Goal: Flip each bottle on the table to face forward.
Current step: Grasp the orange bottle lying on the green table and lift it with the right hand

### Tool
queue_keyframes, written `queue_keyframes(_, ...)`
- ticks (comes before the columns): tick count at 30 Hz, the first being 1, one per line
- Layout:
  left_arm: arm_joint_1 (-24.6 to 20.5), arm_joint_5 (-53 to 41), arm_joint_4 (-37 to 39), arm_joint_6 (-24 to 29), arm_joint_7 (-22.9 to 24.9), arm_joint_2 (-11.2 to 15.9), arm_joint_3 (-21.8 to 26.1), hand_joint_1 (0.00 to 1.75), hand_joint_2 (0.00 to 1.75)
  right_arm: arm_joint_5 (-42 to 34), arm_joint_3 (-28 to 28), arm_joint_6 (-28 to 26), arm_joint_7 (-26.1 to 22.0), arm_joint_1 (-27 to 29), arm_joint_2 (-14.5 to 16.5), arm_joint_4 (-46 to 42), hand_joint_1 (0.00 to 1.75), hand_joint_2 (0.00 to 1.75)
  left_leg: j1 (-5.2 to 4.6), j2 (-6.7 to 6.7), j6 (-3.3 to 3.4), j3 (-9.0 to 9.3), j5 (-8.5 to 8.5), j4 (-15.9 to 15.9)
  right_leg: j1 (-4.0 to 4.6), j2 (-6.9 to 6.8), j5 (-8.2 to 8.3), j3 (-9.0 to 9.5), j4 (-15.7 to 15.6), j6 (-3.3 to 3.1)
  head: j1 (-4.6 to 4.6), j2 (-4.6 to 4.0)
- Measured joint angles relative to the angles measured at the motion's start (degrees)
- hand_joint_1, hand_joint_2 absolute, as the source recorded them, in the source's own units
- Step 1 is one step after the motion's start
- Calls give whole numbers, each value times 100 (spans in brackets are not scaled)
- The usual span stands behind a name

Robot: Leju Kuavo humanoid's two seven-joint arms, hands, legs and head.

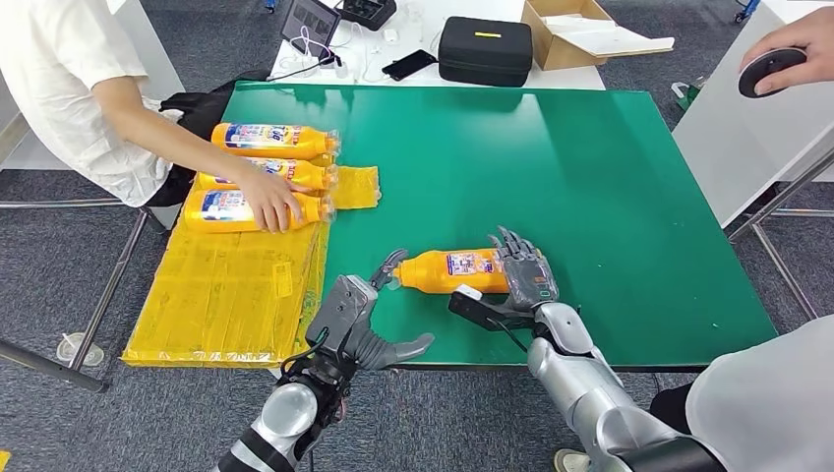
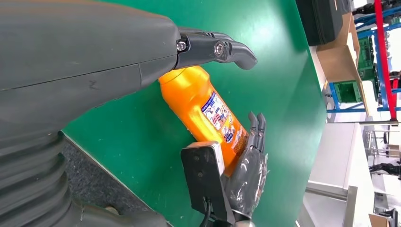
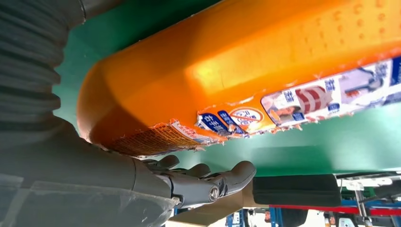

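An orange bottle (image 1: 454, 270) lies on its side near the front edge of the green table (image 1: 590, 187), cap toward my left and label (image 2: 220, 116) facing up. My right hand (image 1: 521, 280) sits at its base, thumb on one side and straight fingers (image 3: 208, 182) on the other, with a strip of green showing between fingers and bottle (image 3: 246, 66). My left hand (image 1: 359, 320) is open by the cap end, one finger (image 2: 217, 47) reaching over the neck. Three more orange bottles (image 1: 266, 177) lie at the table's left, and a person's hand (image 1: 270, 202) rests on them.
Yellow plastic wrap (image 1: 236, 285) covers the table's left front. A seated person in white (image 1: 69, 88) is at the left. Another person's hand holds a dark object (image 1: 772, 69) at the top right. A black case (image 1: 485, 49) and a cardboard box (image 1: 575, 34) stand behind the table.
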Motion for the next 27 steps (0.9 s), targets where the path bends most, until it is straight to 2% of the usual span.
queue_keyframes(8,18,-19,-3,15,9,0,-4,0,175,77,128,25,108,-24,-62,15,0,175,0,0,0,2,0,0,0,0,0,4,0,0,-1,1)
queue_keyframes(9,19,-20,-3,15,9,0,-4,0,175,84,131,40,122,-25,-65,17,9,175,0,0,0,3,0,0,0,0,0,4,0,0,-1,1)
queue_keyframes(10,23,-27,-4,16,11,0,-5,0,175,102,135,73,152,-31,-68,19,48,175,0,0,0,4,0,0,0,0,0,4,0,0,-1,1)
queue_keyframes(12,47,-40,-20,18,21,0,-6,0,175,174,170,203,263,-58,-74,27,135,175,0,2,0,7,0,0,0,0,0,6,-1,0,0,0)
queue_keyframes(13,66,-48,-36,19,27,0,-7,0,175,215,197,284,319,-77,-84,31,169,175,0,2,0,8,0,0,0,0,0,7,-1,0,0,0)
queue_keyframes(14,85,-50,-55,19,34,0,-8,0,175,248,226,361,362,-95,-96,35,175,175,0,1,0,9,0,0,0,0,0,8,-1,0,1,0)
queue_keyframes(20,160,-94,-148,-7,110,0,-19,0,175,67,285,689,213,-173,-165,38,175,175,0,-2,0,14,0,0,-1,-1,0,14,-2,0,2,0)
queue_keyframes(27,193,-116,-193,-50,97,0,-22,0,175,-1343,-60,1552,-916,-192,-204,14,175,175,0,9,0,50,-19,0,1,9,-1,39,-5,-1,2,0)
